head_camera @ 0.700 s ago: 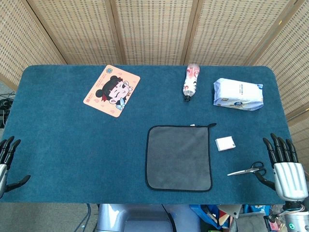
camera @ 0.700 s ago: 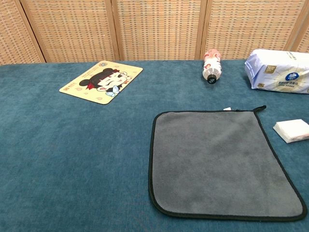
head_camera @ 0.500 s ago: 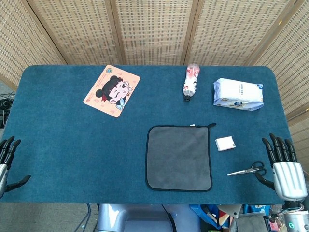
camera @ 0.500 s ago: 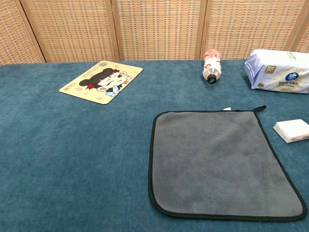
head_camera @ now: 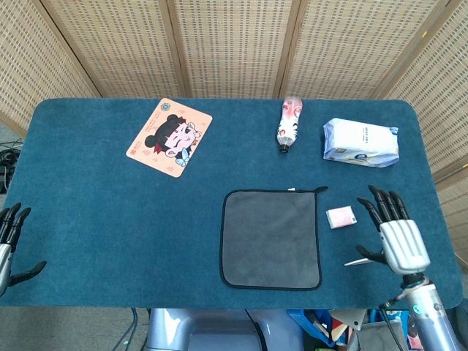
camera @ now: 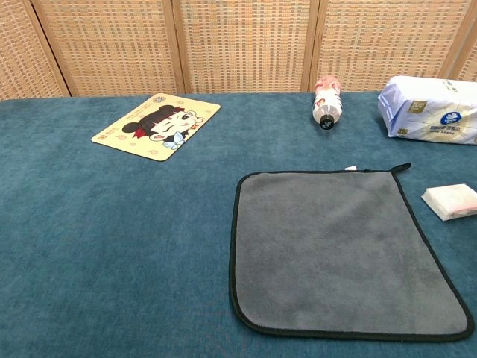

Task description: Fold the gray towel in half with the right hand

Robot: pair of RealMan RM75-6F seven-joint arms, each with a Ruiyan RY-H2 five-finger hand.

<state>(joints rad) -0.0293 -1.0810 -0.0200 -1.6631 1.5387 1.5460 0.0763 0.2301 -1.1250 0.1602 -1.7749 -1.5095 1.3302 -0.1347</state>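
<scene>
The gray towel (head_camera: 271, 238) with a black hem lies flat and unfolded on the blue table, right of centre; the chest view shows the towel (camera: 343, 250) filling the lower right. My right hand (head_camera: 397, 235) hovers to the towel's right, fingers spread, holding nothing, over the scissors. My left hand (head_camera: 10, 241) hangs at the table's left front edge, fingers apart and empty. Neither hand appears in the chest view.
A small white pad (head_camera: 341, 216) lies between the towel and my right hand. Scissors (head_camera: 358, 260) peek out beneath that hand. At the back are a lying bottle (head_camera: 289, 124), a white tissue pack (head_camera: 361, 142) and a cartoon mouse pad (head_camera: 170, 137).
My right hand has moved left and forward over the table, toward the towel, now covering most of the scissors. The towel lies as before, and my left hand has barely shifted.
</scene>
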